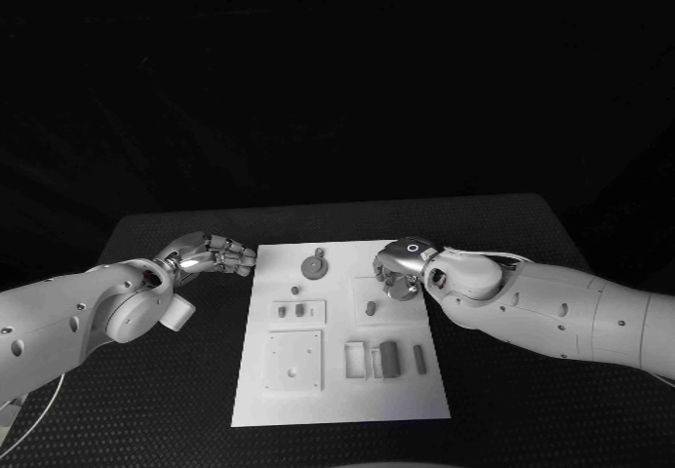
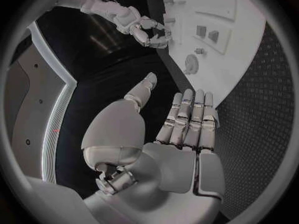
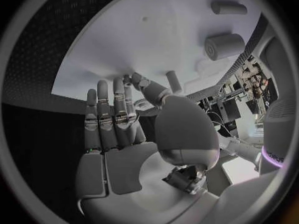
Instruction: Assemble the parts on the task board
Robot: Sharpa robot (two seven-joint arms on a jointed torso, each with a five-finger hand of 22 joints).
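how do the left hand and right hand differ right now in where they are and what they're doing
The left hand sits over the black table, just off the task board's left edge; the right hand is over the board's upper right part. In its own wrist view the left hand has its fingers straight and holds nothing; whether the right hand holds a part I cannot tell. Both are silver hands on white arms.

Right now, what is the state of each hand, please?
Left hand: open, holding nothing, beside the white board.
Right hand: above the board; cannot tell whether it holds anything.
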